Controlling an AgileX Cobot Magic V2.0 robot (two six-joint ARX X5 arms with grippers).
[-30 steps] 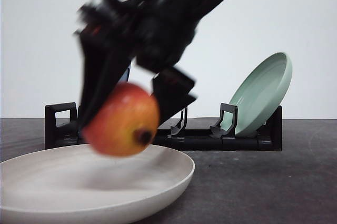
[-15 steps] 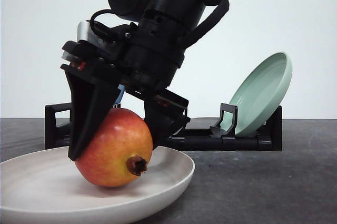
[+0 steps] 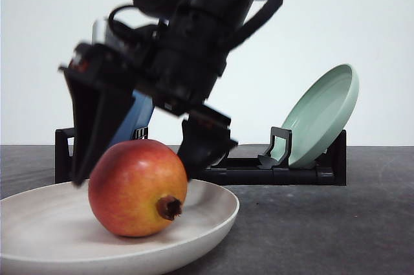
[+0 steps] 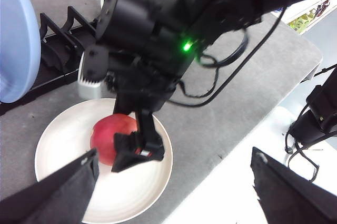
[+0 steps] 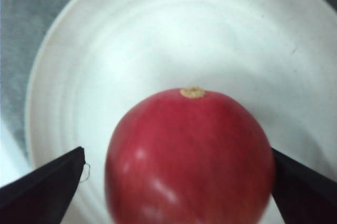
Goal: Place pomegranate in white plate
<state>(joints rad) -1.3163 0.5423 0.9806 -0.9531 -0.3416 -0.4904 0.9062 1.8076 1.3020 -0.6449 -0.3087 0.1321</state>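
Red-orange pomegranate (image 3: 138,188) now free on white plate (image 3: 207,213), right hand (image 3: 139,158) newly spread wide.

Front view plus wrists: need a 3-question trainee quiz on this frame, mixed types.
1. True or false: the pomegranate rests in the white plate.
2. The right gripper is: A) shut on the fruit, B) open around it, C) over the rack.
3. Which colour is the plate leaning in the rack's right end?

Key: 1 true; 2 B; 3 pale green.
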